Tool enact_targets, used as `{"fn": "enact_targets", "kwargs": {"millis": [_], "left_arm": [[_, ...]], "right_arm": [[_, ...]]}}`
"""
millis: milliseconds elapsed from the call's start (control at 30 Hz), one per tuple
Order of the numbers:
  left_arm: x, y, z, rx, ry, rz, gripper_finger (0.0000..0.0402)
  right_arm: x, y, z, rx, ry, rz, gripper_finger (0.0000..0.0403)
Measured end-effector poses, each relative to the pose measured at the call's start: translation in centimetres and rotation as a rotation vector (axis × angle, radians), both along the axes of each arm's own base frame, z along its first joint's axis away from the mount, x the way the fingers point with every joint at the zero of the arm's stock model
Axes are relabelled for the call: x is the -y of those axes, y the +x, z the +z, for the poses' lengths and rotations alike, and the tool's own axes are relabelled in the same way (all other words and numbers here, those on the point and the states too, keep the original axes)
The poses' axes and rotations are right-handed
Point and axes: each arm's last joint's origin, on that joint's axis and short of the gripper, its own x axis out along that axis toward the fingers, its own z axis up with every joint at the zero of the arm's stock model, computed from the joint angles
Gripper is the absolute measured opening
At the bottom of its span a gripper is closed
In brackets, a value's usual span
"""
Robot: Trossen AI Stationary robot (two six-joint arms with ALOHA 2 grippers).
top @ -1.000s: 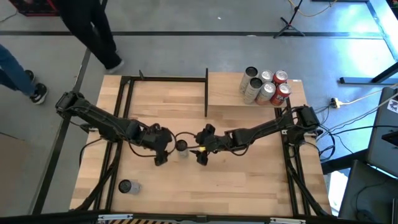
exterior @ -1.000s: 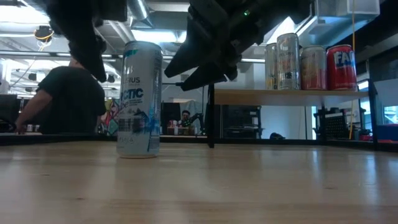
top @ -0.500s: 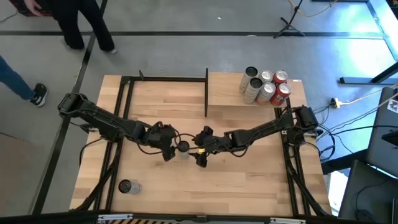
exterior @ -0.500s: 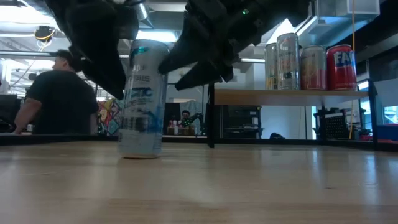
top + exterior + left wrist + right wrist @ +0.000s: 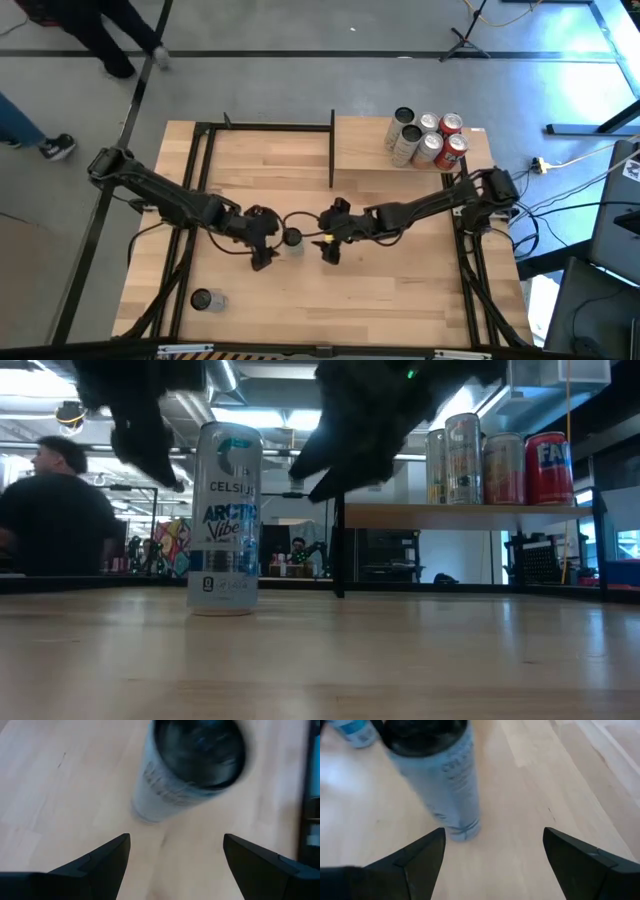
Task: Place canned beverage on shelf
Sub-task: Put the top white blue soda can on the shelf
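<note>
A pale blue-and-white beverage can [image 5: 291,237] stands upright on its base at the middle of the tabletop; it also shows in the low view [image 5: 225,520]. My left gripper [image 5: 262,242] is open just to the can's left, and the can [image 5: 190,765] lies ahead of its fingers, untouched. My right gripper [image 5: 328,240] is open just to the can's right, with the can [image 5: 437,775] ahead of it, also untouched. The shelf [image 5: 360,150], a pale board with black posts, is at the far right.
Several upright cans [image 5: 428,138] stand on the shelf's right end, also seen in the low view [image 5: 500,455]. Another can [image 5: 205,300] is at the table's near left. A black post [image 5: 332,150] rises at the shelf's left edge. People move on the floor beyond the far edge.
My left gripper went toward the can, reached it about half a second ago, then drew back toward the table's left. The can has turned about its upright axis, still standing in the same spot, with its label now facing the near edge. My right gripper shifted slightly toward the right.
</note>
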Motion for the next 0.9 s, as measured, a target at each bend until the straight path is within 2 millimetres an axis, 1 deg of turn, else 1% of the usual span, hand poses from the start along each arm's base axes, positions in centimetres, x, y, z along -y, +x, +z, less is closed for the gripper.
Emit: {"fn": "enact_targets", "kwargs": {"millis": [67, 133, 200, 300, 367, 467, 533, 667, 767, 900], "left_arm": [[-0.1, -0.5, 1.7, 0.03, -0.037, 0.009, 0.0316], [-0.3, -1.0, 3.4, 0.095, -0.079, 0.026, 0.0316], [-0.4, -1.3, 4.7, 0.174, -0.115, 0.041, 0.0316], [-0.5, -1.4, 5.9, 0.277, -0.116, 0.038, 0.0316], [-0.6, -1.2, 6.1, 0.316, -0.055, 0.011, 0.0316], [-0.7, -0.7, 5.5, 0.312, 0.077, 0.024, 0.0316], [-0.7, 0.0, 4.8, 0.284, 0.132, 0.014, 0.0316], [-0.2, 1.4, 3.4, 0.256, 0.141, -0.017, 0.0316], [0.0, 2.0, 2.4, 0.222, 0.16, -0.015, 0.0316], [0.2, 2.6, 1.9, 0.221, 0.162, -0.017, 0.0316]], "right_arm": [[-0.2, -0.7, 1.1, 0.0, 0.01, 0.019, 0.0325], [-0.3, -1.3, 2.2, 0.012, 0.015, 0.023, 0.0325], [-0.5, -2.0, 3.2, 0.014, 0.008, 0.024, 0.0325], [-0.5, -2.6, 4.0, 0.022, -0.002, 0.016, 0.0325], [-0.6, -2.8, 4.2, 0.021, 0.002, 0.018, 0.0325], [-0.6, -2.9, 4.3, 0.021, 0.007, 0.018, 0.0325], [-0.6, -2.9, 4.3, 0.011, 0.03, 0.033, 0.0325], [-0.7, -3.1, 4.0, -0.024, 0.051, 0.037, 0.0325], [-0.6, -3.3, 3.8, -0.047, 0.053, 0.036, 0.0325], [-0.6, -3.4, 3.8, -0.059, 0.062, 0.031, 0.0325]]}}
